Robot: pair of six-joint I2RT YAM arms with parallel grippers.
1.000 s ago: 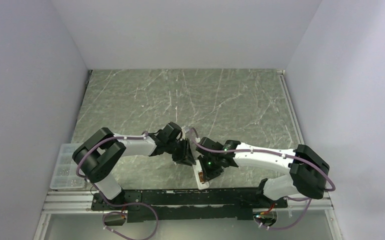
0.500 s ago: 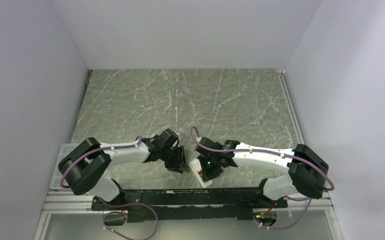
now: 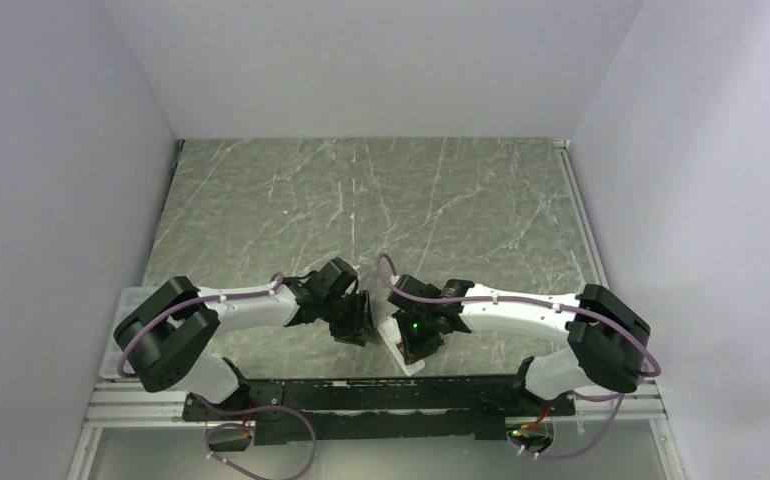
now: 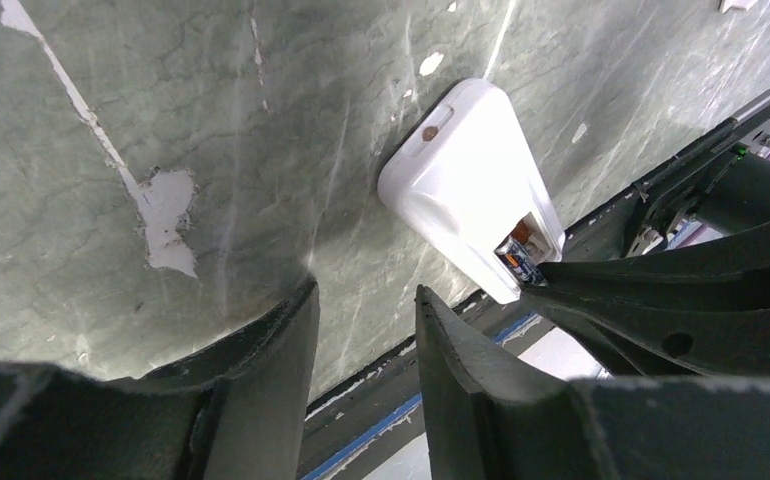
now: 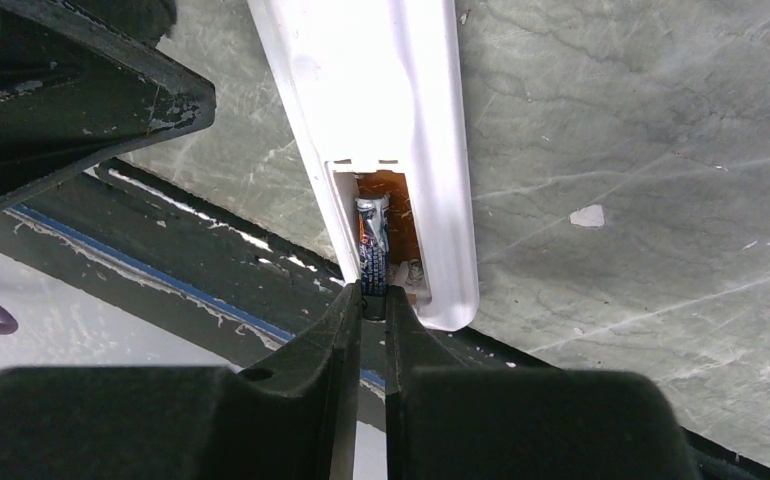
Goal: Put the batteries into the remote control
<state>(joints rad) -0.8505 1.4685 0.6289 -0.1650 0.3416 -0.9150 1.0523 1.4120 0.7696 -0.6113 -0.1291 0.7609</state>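
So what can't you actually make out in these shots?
- Remote control front: it lies face down in every view, buttons unseen.
- Second battery: nowhere visible; the wrist views show only one battery in the remote.
- That battery's near end: pinched between the right gripper fingers, right wrist view, so its seating is unclear.
- Top view: the right arm covers most of the remote; battery too small.
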